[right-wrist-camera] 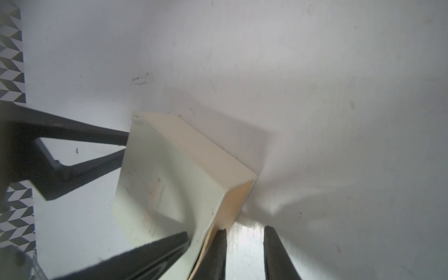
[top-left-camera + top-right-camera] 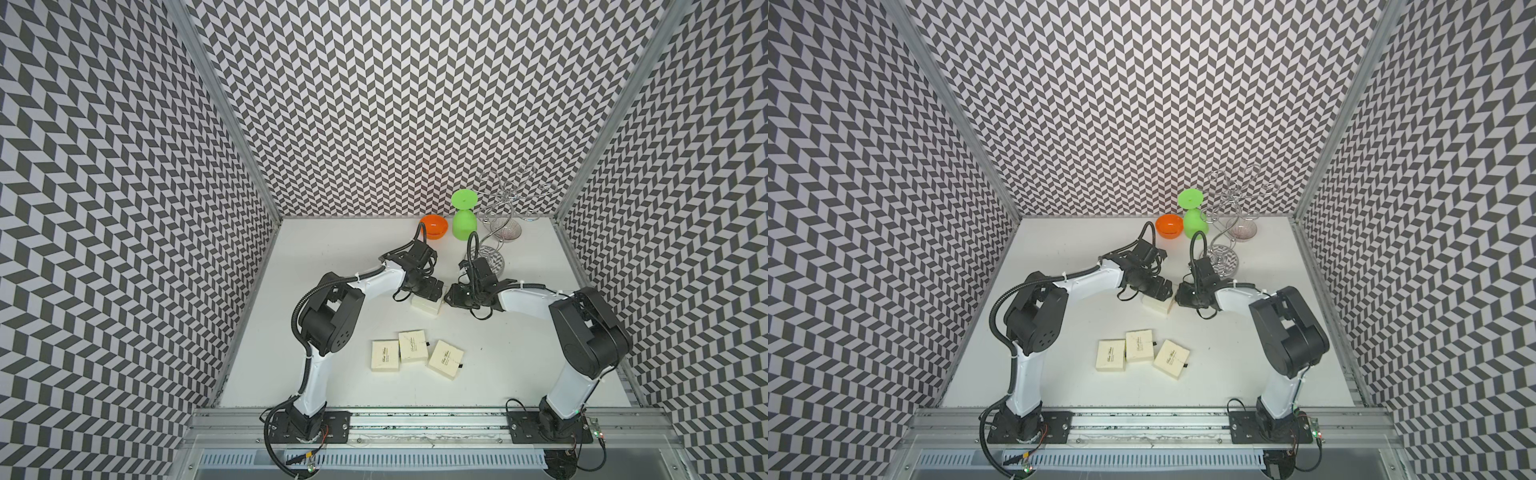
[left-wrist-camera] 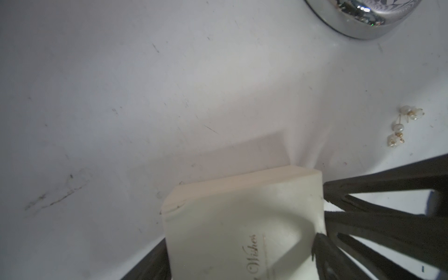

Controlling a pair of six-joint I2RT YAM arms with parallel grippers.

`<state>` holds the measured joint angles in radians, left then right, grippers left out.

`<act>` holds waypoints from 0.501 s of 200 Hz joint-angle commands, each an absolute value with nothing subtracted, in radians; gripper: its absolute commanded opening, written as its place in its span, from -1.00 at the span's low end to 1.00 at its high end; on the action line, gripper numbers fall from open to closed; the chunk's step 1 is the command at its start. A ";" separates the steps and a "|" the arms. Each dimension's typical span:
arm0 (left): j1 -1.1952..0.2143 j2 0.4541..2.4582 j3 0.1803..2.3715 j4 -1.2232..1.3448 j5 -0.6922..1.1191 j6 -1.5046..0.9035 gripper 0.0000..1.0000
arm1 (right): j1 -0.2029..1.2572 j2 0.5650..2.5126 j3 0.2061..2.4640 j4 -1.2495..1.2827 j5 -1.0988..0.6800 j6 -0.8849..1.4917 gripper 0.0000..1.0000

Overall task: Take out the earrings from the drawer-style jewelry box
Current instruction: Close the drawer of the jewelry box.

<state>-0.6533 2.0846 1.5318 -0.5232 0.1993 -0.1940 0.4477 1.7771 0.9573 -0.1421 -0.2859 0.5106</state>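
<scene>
The left gripper (image 3: 241,240) clasps the box (image 3: 242,208) by its sides, the right gripper (image 1: 244,232), slightly parted and empty, touches the box's end, and the earrings (image 3: 402,126) lie on the table (image 3: 121,97) near the box.

Arms: I count 2, the left arm (image 2: 316,382) and the right arm (image 2: 571,395), both in glossy white shells.
Joints: bulky black housings; the left one shows small round holes.
Cables: black corrugated hose, pinned by white zip ties.
Bases: black base plates (image 2: 336,428) with silver screws.
Grippers: left gripper (image 2: 428,293) and right gripper (image 2: 449,298), black, with triangular cut-outs and ribbed fingers (image 1: 215,254).
</scene>
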 commanded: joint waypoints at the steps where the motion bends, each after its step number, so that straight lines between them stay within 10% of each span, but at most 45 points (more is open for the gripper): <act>1: -0.657 2.068 1.553 -0.488 0.262 -0.203 0.74 | 0.462 1.799 1.011 -0.032 -0.328 0.534 -0.43; 100: -0.595 2.144 1.713 -0.464 0.143 -0.295 0.99 | 0.456 1.840 1.208 -0.115 -0.082 0.546 -0.39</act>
<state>-0.5747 2.1761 1.7035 -0.5022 0.1631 -0.2718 0.4465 1.8900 1.1923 -0.1547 -0.1722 0.5472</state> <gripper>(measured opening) 0.993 0.296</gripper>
